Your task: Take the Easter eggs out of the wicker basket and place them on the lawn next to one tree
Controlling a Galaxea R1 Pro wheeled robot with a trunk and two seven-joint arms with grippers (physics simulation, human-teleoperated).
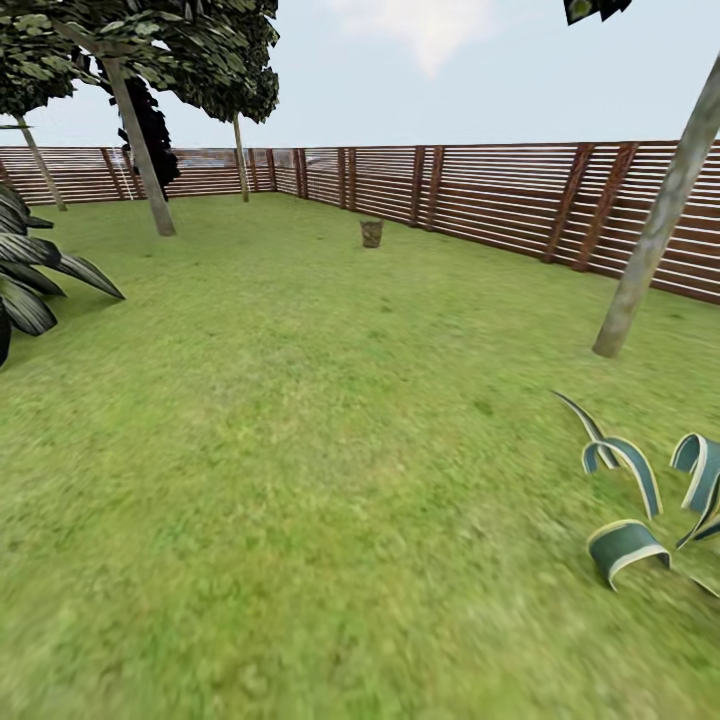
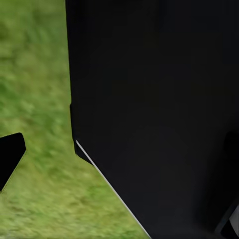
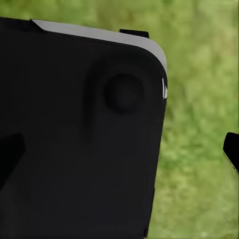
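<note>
The wicker basket (image 1: 371, 233) stands small and far off on the lawn (image 1: 300, 450), close to the wooden fence. At this distance I cannot make out the Easter eggs inside it. A tree (image 1: 143, 160) with a grey-brown trunk and blocky dark foliage rises at the far left. My left gripper (image 2: 119, 164) and right gripper (image 3: 119, 154) hang over grass beside the robot's black body. Each has its dark fingertips (image 2: 10, 154) (image 3: 231, 152) wide apart with nothing between them.
A slatted wooden fence (image 1: 480, 195) closes the garden at the back and right. A thick leaning trunk (image 1: 650, 240) stands at the right. Broad-leaved plants sit at the left edge (image 1: 30, 270) and at the near right (image 1: 640, 500). Thin trees (image 1: 240, 160) stand by the far fence.
</note>
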